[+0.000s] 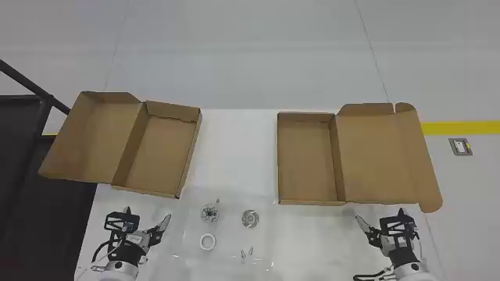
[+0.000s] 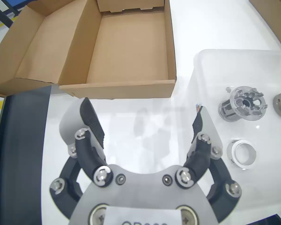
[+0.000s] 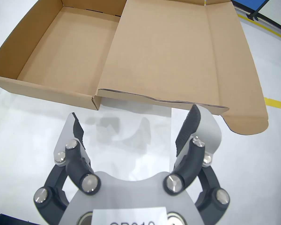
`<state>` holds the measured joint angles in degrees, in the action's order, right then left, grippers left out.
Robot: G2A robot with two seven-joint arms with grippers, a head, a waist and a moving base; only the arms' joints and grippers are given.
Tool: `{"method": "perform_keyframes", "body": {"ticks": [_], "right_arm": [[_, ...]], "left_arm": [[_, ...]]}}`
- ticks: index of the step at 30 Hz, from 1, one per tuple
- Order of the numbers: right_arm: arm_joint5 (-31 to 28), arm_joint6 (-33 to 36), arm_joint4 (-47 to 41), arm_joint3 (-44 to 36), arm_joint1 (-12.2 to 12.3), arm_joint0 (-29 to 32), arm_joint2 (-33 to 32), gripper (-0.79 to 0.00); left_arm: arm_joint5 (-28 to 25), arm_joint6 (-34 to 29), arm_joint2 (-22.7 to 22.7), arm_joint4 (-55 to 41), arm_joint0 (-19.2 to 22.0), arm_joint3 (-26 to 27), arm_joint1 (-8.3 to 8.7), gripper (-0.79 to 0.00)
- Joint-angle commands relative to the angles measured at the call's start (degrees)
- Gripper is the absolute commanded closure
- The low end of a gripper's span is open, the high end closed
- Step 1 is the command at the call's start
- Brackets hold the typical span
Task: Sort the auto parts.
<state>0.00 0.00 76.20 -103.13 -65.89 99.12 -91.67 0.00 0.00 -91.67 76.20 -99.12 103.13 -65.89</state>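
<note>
A white table [image 1: 237, 144] runs across the middle and lower part of the top view. Two open cardboard boxes lie on it, well apart. The left box [image 1: 160, 156] sits at centre left, its lid [image 1: 90, 136] folded out toward the left edge and hanging past the table. The right box [image 1: 305, 160] sits at centre right, its lid [image 1: 383, 156] laid flat toward the right edge. Both box floors are bare cardboard. A clear tray [image 2: 224, 71] lies at lower centre of the top view, between the boxes and nearer the bottom edge, and the auto parts lie in it. The left gripper [image 1: 141, 222] is at lower left, over the table just below the left box and beside the tray; its fingers are spread wide with nothing between them. The right gripper [image 1: 384, 222] is at lower right, just below the right lid, likewise spread and holding nothing. In the tray, a grey toothed hub [image 1: 209, 212] stands upright at the upper left. A round disc [image 1: 250, 218] lies near it to the right. A pale ring [image 1: 207, 241] lies below the hub, apart from it. A few small bits [image 1: 246, 255], too small to tell, lie near the bottom edge.
</note>
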Motion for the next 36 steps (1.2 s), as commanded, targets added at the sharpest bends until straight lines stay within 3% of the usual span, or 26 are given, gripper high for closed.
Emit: {"method": "perform_keyframes", "body": {"ticks": [1, 18, 22, 25, 30, 36], "right_arm": [[0.0, 0.0, 0.0, 0.0, 0.0, 0.0, 0.0, -0.784], [0.0, 0.0, 0.0, 0.0, 0.0, 0.0, 0.0, -0.784], [0.1, 0.4, 3.8, -1.0, 0.0, -1.1, 0.8, -0.785], [0.3, 6.1, 9.2, -4.7, 0.1, -3.2, 2.3, -0.785], [-4.3, 20.0, 19.8, -11.8, -0.1, -10.0, 10.1, -0.785], [-9.5, 32.7, 21.0, -11.9, -1.8, -21.9, 23.3, -0.785]], "left_arm": [[0.0, 0.0, 0.0, 0.0, 0.0, 0.0, 0.0, -0.784], [0.0, 0.0, 0.0, 0.0, 0.0, 0.0, 0.0, -0.785], [-3.0, 3.7, -0.8, 0.1, -0.9, 0.6, 0.12, -0.785], [-6.6, 6.6, -2.7, -1.6, -1.7, 0.5, 0.28, -0.785], [-11.8, 8.0, -5.3, -5.3, -2.3, 0.0, 0.49, -0.785], [-14.1, 7.8, -6.6, -6.9, -2.4, -0.4, 0.57, -0.785]]}}
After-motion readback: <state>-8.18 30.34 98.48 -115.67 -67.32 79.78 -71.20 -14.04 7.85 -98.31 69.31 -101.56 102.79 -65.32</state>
